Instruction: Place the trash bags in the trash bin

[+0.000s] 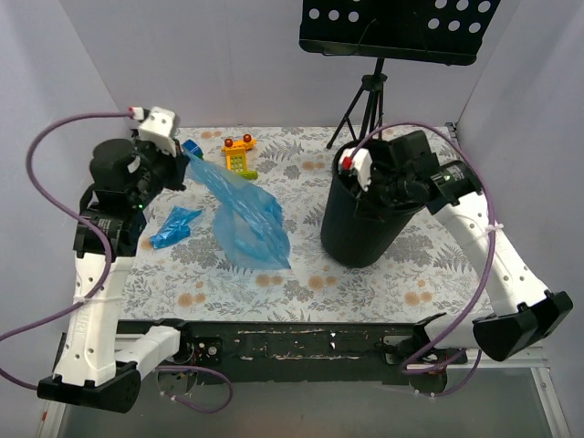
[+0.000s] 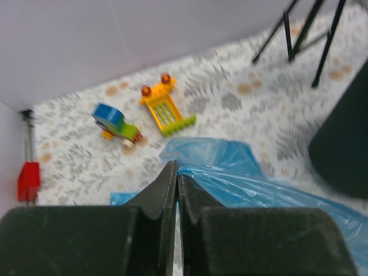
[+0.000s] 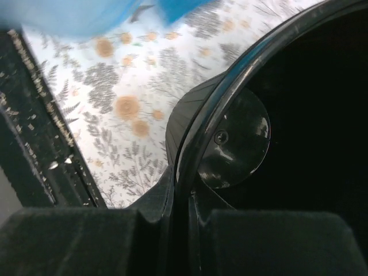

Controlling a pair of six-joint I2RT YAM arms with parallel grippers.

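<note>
A floral-patterned tabletop (image 1: 301, 274) is seen from above, with two robot arms mounted at its near edge. The left claw (image 2: 177, 172) is clenched on one edge of the large trash bag (image 1: 248, 217), a loose sheet of translucent blue film. The sheet hangs from that grip and trails down to the right, its lower end hanging in the air between the arm and the trash bin (image 1: 360, 233). A small trash bag (image 1: 173, 226), a crumpled blue wad, lies on the tabletop just beside the left arm, apart from the sheet. The round black bin stands tilted to the right on the right side. The right claw (image 3: 183, 190) grips its rim, one finger outside the wall and one inside, jaws drawn close around the plastic. Coloured toy blocks (image 1: 239, 155) sit near the back wall, and a black music stand (image 1: 392, 27) rises behind the bin.

The step in hand appears to be carrying the sheet to the bin while the right arm tilts and moves it. To do it well, the left arm should lift high enough for the trailing end to clear the rim, then travel right until the sheet hangs over the opening, and only then let go. The right grip should hold so the bin does not tip over. Loose film may catch on the rim or drape outside, so lowering it well inside looks wise.
</note>
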